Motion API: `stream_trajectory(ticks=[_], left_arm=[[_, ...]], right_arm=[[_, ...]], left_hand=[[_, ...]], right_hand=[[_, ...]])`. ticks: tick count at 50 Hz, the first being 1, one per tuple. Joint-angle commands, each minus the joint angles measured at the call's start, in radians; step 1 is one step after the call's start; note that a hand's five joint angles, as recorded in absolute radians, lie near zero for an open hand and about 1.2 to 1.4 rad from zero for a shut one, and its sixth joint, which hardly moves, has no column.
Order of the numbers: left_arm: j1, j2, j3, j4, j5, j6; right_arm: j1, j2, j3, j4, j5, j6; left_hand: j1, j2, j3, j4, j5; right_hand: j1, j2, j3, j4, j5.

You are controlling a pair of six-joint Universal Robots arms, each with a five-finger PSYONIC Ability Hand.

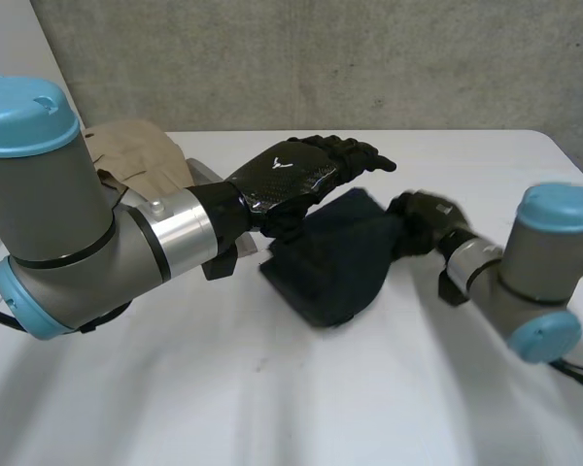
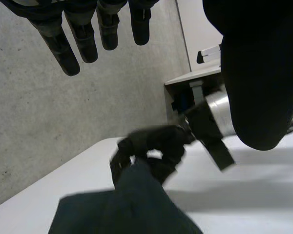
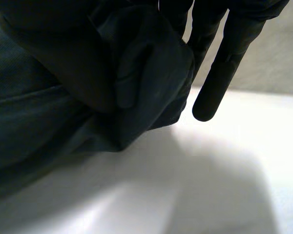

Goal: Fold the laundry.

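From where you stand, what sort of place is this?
Probably a robotics lab or test room rather than a home: a bare concrete wall, a plain white table, and a robot's right hand gripping a dark cloth.

Beige garment [image 1: 136, 153] half hidden behind left arm [image 1: 165, 238]; right hand [image 1: 428, 221] blurred, seemingly at dark cloth [image 1: 335, 262] corner

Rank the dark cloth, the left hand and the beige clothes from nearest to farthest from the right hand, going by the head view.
1. dark cloth: pinched at its edge by the right hand, so touching.
2. left hand: open, above the cloth's opposite side.
3. beige clothes: farthest, piled on the robot's left, beyond the left hand.
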Motion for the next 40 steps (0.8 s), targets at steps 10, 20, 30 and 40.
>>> stream_trajectory(ticks=[10,20,30,40], left_arm=[[-0.017,0.027,0.008,0.011,-0.006,-0.007],[-0.032,0.032,0.008,0.011,-0.007,-0.005],[-0.037,0.030,0.007,0.011,-0.021,-0.005],[-0.043,0.027,0.013,0.017,-0.053,-0.007]], right_arm=[[-0.346,0.314,-0.592,0.165,0.085,-0.020],[-0.482,0.603,-1.095,0.387,0.110,-0.094],[-0.526,0.626,-1.151,0.389,0.124,-0.123],[-0.510,0.572,-1.033,0.390,0.162,-0.247]], left_hand=[[0.012,0.001,-0.020,-0.011,-0.030],[0.012,0.001,-0.020,-0.011,-0.030],[0.015,0.004,-0.017,-0.008,-0.027],[0.015,0.004,-0.017,-0.008,-0.027]], right_hand=[[0.542,0.345,0.466,0.201,0.281],[0.542,0.345,0.466,0.201,0.281],[0.542,0.345,0.466,0.201,0.281],[-0.680,-0.876,-0.756,-1.021,-0.941]])
